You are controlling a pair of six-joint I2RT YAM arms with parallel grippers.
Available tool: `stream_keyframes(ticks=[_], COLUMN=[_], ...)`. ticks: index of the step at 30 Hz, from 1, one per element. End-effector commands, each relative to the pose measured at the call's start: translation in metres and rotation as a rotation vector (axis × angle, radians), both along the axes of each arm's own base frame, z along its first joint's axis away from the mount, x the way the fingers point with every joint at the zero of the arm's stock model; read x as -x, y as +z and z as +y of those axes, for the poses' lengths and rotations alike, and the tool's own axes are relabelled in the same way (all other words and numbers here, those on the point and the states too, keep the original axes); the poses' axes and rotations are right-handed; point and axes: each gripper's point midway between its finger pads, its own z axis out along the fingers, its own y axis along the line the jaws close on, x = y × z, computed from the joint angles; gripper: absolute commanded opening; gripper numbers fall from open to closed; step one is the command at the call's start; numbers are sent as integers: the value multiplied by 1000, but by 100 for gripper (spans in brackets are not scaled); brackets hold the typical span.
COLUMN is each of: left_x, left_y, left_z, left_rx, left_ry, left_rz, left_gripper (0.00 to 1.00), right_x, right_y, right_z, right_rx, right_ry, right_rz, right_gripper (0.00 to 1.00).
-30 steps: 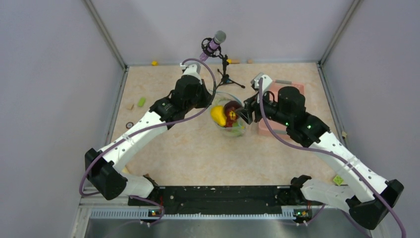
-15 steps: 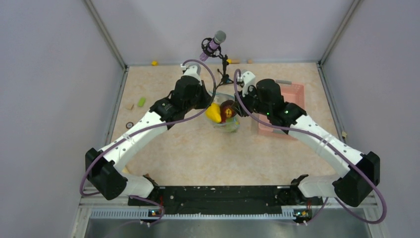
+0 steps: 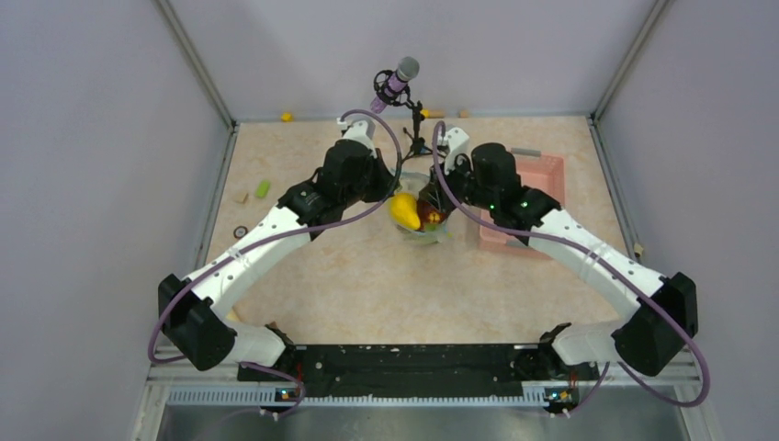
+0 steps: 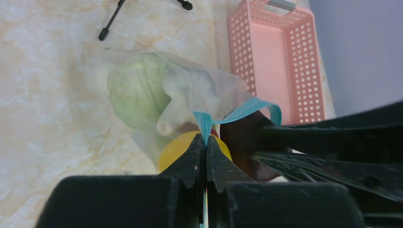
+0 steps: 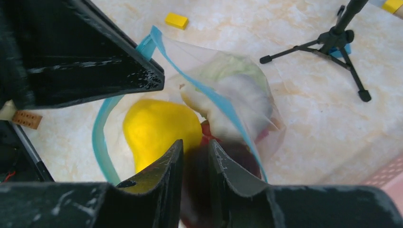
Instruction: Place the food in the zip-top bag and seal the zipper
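Centrally on the pale marbled worktop (image 3: 367,285) lies the clear zip-top bag (image 3: 424,231), with both arms bent in over it. The top view shows only a yellow fruit (image 3: 402,209) and a dark red piece (image 3: 429,204) in it. The left wrist view adds a pale green cabbage (image 4: 135,92) and a white vegetable (image 4: 190,95) deeper inside. It also shows the left jaws clenched on the blue zipper (image 4: 247,107) at the bag's mouth. The right wrist view looks down into the open mouth. There the right jaws stand narrowly parted over the dark red piece, and whether they grip anything cannot be told. A pink basket (image 3: 542,170) sits just right of the bag, with nothing visible in it. A microphone stand (image 3: 413,129) rises just beyond the bag, and a small yellow block (image 5: 176,20) lies nearby.
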Motion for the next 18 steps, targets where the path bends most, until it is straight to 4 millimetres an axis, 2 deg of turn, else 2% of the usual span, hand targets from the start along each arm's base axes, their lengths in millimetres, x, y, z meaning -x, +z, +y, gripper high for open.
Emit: stream_keyframes(ticks=[1,5,8,11,14,18], left_x=[6,14,11,6,2,0], left_y=[52,58,59,53,46,41], left_z=[-19,-19,-13,-9,-11,-11], left_rx=[138,160,158,140,128,122], left_ry=[-89,-122,-91,-48,-41,-28], left_rz=[-117,-149,-165,-148,-121,-102], left_gripper=[0,0,0,0,0,0], right_x=[-12,-35,-38,-31,-23,-5], right_y=[-7,-32,-35,-15,16,55], right_z=[23,10,7,13,20,28], right_rx=[-42,34,53,7,-69,-172], right_ry=[-3,-143,-170,-115,-58,41], right_rz=[45,81,88,60,2,-72], right_gripper=[25,24,24,24,32,55])
